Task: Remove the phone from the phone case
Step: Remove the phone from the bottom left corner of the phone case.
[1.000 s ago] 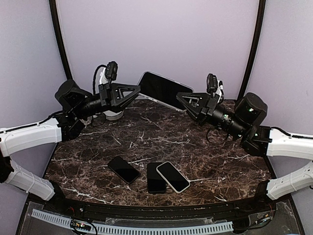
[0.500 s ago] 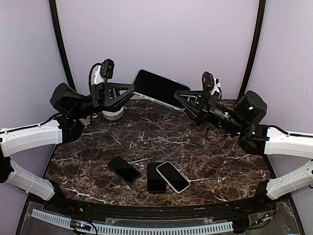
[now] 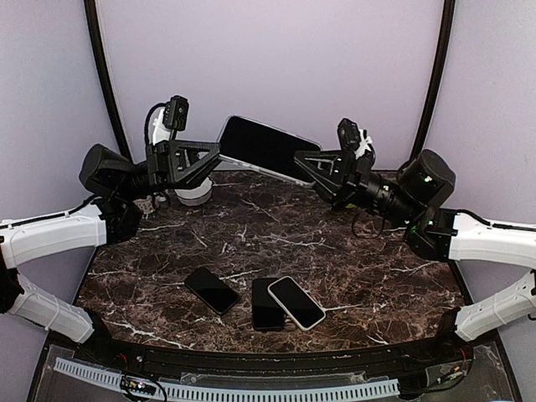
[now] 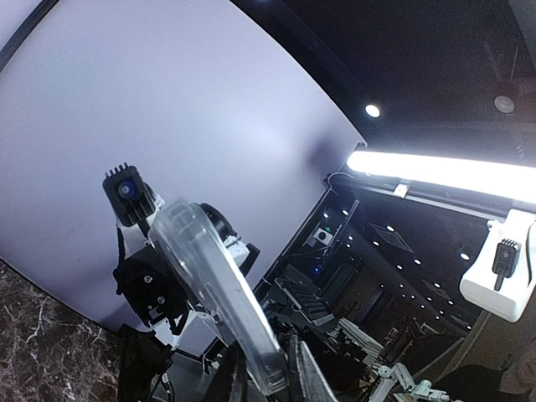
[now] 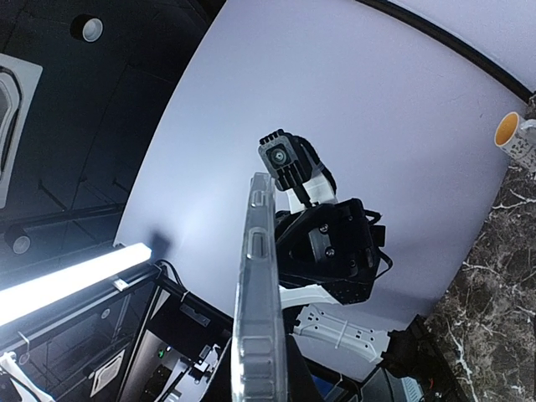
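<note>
The phone (image 3: pixel 261 148) is up in the air, not on the tabletop (image 3: pixel 360 276). It hangs over the far part of the tabletop, between the two arms, in front of the pale purple wall (image 3: pixel 276 59). Its dark screen faces the top camera. It is tilted, with its left end higher than its right end. The phone sits inside its clear phone case (image 4: pixel 213 280).

The left tool (image 3: pixel 220 153) is at the left end of the phone. Its two fingers (image 4: pixel 314 385) are pressed close and pinch the edge of the phone case. In the left wrist view the clear case sticks up from between them, seen from its thin side.

The right tool (image 3: pixel 299 159) is at the right end of the phone. It is pressed nearly together too, and it pinches the phone case at that end. In the right wrist view the case stands up like a thin clear strip with button bumps on its side.

The two tools point at each other, and the phone stretches from one to the other.

Down on the tabletop, three more phones lie flat toward the near edge, well apart from the held one. A black phone (image 3: pixel 212 290) is on the left. A second black phone (image 3: pixel 265 306) is in the middle. A white-edged phone (image 3: pixel 296 302) is just to its right, touching it. A white cup (image 5: pixel 512 132) shows at the side of the right wrist view.
</note>
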